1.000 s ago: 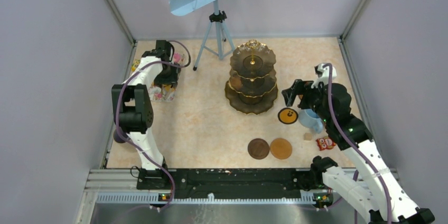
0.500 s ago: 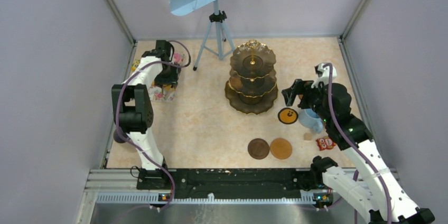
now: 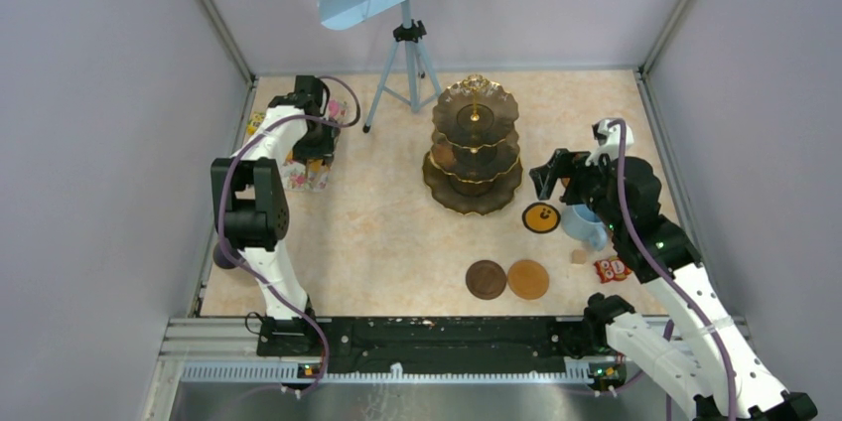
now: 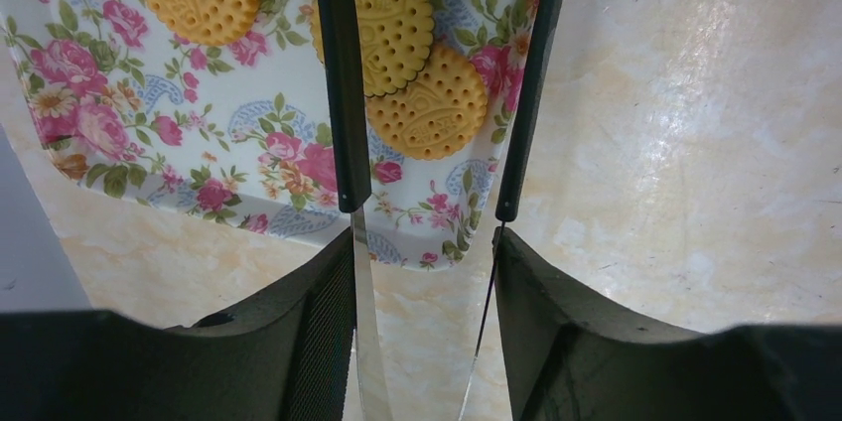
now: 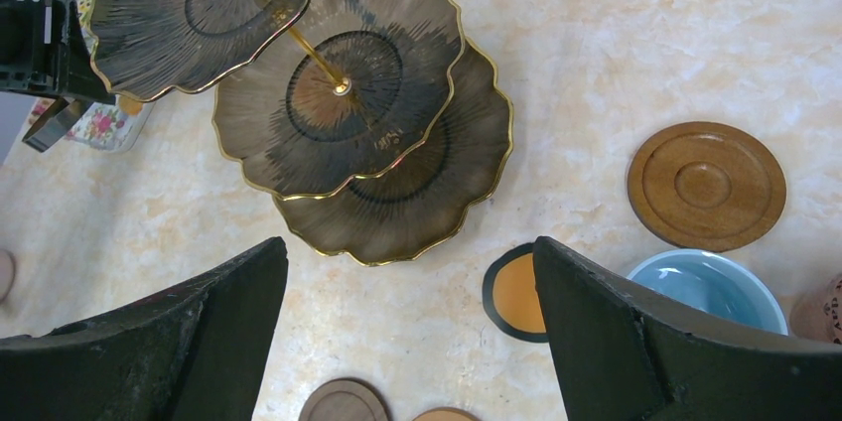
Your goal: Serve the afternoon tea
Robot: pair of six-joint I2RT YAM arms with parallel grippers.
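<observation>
The dark three-tier gold-rimmed stand (image 3: 475,143) stands mid-table with all tiers bare; it also shows in the right wrist view (image 5: 338,93). My right gripper (image 3: 544,178) is open and empty, hovering right of the stand (image 5: 409,282). A light blue mug (image 3: 584,225) (image 5: 710,282) stands under that arm, beside a black-rimmed orange disc (image 3: 541,216) (image 5: 516,292). Two brown coasters (image 3: 486,279) (image 3: 527,279) lie near the front; a third (image 5: 706,185) lies by the mug. My left gripper (image 3: 316,148) (image 4: 425,242) is shut on the black tongs (image 4: 343,93), whose tips hang over round biscuits (image 4: 432,108).
The biscuits lie on a floral-patterned tray (image 4: 199,143) at the back left (image 3: 298,175). A tripod with a blue perforated board (image 3: 405,44) stands behind the stand. A small red-and-white packet (image 3: 611,268) and a small cube (image 3: 578,256) lie at the right front. Walls enclose the table.
</observation>
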